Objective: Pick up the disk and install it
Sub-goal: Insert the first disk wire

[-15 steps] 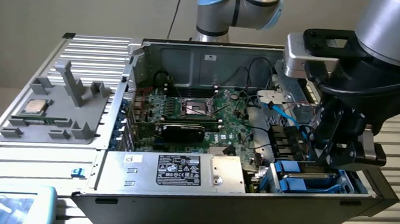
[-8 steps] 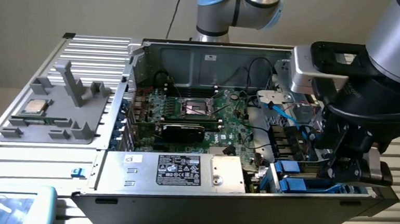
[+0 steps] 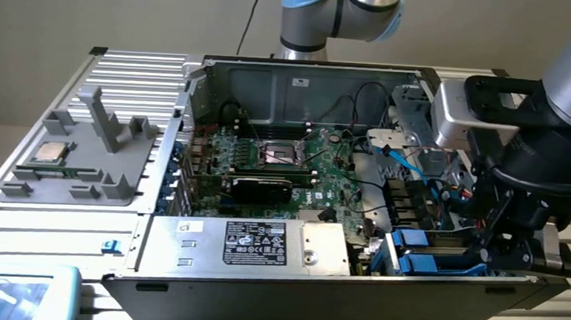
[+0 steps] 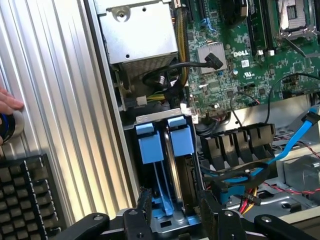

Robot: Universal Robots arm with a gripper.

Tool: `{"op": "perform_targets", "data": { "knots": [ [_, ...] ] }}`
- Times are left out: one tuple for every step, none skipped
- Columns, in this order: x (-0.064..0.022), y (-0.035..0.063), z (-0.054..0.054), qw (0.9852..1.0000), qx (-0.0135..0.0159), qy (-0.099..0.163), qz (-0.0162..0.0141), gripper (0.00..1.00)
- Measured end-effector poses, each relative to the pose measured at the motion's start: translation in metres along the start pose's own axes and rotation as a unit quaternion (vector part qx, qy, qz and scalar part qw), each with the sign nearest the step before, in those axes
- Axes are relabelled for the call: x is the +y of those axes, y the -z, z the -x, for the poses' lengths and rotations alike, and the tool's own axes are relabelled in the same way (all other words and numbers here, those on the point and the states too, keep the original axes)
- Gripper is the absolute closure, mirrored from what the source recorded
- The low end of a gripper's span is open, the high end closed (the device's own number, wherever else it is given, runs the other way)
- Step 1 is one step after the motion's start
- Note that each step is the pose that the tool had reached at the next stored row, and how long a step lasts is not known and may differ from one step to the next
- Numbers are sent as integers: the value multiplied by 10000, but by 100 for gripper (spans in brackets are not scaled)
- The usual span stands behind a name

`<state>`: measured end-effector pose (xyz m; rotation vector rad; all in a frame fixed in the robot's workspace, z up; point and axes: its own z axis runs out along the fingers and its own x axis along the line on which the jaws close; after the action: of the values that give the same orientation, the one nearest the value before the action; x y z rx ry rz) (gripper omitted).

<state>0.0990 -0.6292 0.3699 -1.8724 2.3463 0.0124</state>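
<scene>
Down at a disk, though whether gripping it is unclear, the gripper straddles the drive bay at the computer case's near corner, exterior view's right, where the disk appears already seated upright, leaving little undone.

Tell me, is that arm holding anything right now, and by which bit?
Cannot be told. The gripper is down at a blue-framed disk standing in the bay, but whether it grips is unclear.

Straight above the drive cage is open room, taken by the gripper with fingers apart; the case wall hems one flank, black connectors and a blue cable crowd the other, and the silver power supply stands just beyond its end
</scene>
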Motion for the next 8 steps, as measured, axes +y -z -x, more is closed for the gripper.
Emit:
{"op": "perform_targets", "data": {
  "knots": [
    [-6,-7,1,10000,-3,37,4,48],
    [-8,-16,1,10000,-7,78,9,48],
    [-9,-26,1,9999,-11,120,14,48],
    [-8,-38,0,9999,-15,168,20,48],
    [-7,-49,0,9997,-20,223,26,48],
    [-7,-62,0,9996,-26,279,33,48],
    [-5,-74,0,9994,-35,338,40,48],
    [-5,-82,-1,9992,-47,394,48,48]
  ]
}}
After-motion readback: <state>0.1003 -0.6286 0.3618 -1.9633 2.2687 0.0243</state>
